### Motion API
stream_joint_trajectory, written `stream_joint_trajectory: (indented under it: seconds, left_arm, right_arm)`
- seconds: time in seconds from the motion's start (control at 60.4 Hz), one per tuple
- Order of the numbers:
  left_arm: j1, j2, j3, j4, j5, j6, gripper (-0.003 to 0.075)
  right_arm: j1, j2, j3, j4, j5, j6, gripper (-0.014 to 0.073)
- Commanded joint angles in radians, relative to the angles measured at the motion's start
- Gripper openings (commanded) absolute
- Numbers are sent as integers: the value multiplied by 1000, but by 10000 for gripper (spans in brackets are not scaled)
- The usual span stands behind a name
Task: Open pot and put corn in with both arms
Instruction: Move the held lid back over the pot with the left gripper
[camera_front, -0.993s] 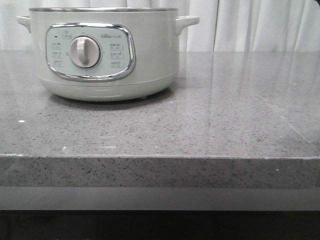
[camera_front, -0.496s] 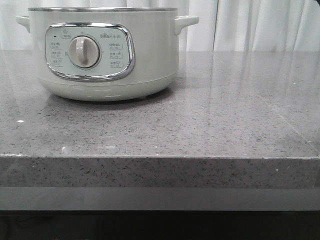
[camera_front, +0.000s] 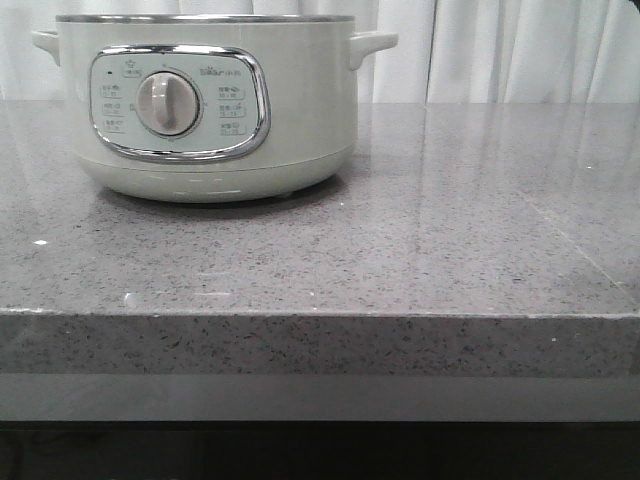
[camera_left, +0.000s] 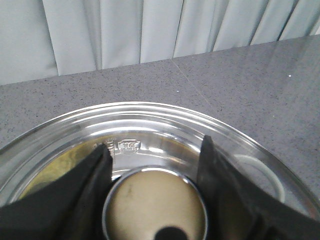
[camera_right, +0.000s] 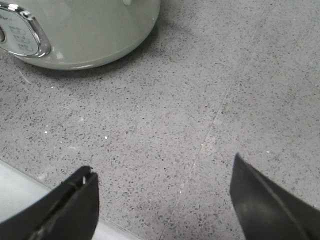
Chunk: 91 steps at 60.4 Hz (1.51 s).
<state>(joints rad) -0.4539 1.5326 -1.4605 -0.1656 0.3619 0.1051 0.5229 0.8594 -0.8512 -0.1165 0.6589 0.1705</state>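
A speckled grey stone bench (camera_front: 420, 250) with a polished, reflective top runs across the scene, its thick front edge facing the camera, and pale pleated curtains (camera_front: 500, 50) hang behind it. The pot (camera_front: 210, 110) stands on the left rear part of the bench, its chrome-framed control panel (camera_front: 180, 103) and round silver dial (camera_front: 168, 104) turned to the front, one side handle (camera_front: 372, 45) jutting out on its right and a steel rim along the top. The right part of the bench is bare stone with faint seam lines.

In the left wrist view the left claw (camera_left: 155, 170) sits with its dark fingers (camera_left: 95, 185) on either side of a round metal knob (camera_left: 155, 205) at the centre of a clear glass lid (camera_left: 235, 145); whether they press on the knob I cannot tell. In the right wrist view the right claw (camera_right: 162, 200) hangs wide apart over bare bench near the front edge, with the pot's base at the far side.
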Motion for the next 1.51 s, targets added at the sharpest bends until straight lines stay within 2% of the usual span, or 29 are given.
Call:
stream_joint_trajectory:
  seconds: [0.0, 0.381, 0.827, 1.224, 1.291, 1.423, 1.489]
  left_arm:
    - [-7, -18, -68, 39, -152, 0, 241]
    - [-7, 62, -68, 47, -257, 0, 241]
    - [-7, 99, -68, -35, -232, 0, 241]
    - [-7, 99, -68, -38, -188, 0, 249]
    - [-7, 99, -68, -38, -185, 0, 287]
    - [-7, 99, -68, -38, -185, 0, 472]
    - [-7, 97, -68, -38, -181, 0, 524]
  right_arm:
    - [-6, -5, -26, -3, -62, -9, 561]
    - [-6, -5, -26, -3, -62, -9, 561]
    - [-6, -5, -26, -3, -63, -9, 561]
    - [-6, -5, -26, -3, -63, -9, 561]
    - [-6, -5, -26, -3, -63, -9, 561]
    - [-6, -5, -26, -3, -63, -9, 561]
    - [-6, -5, -26, -3, -63, -9, 561]
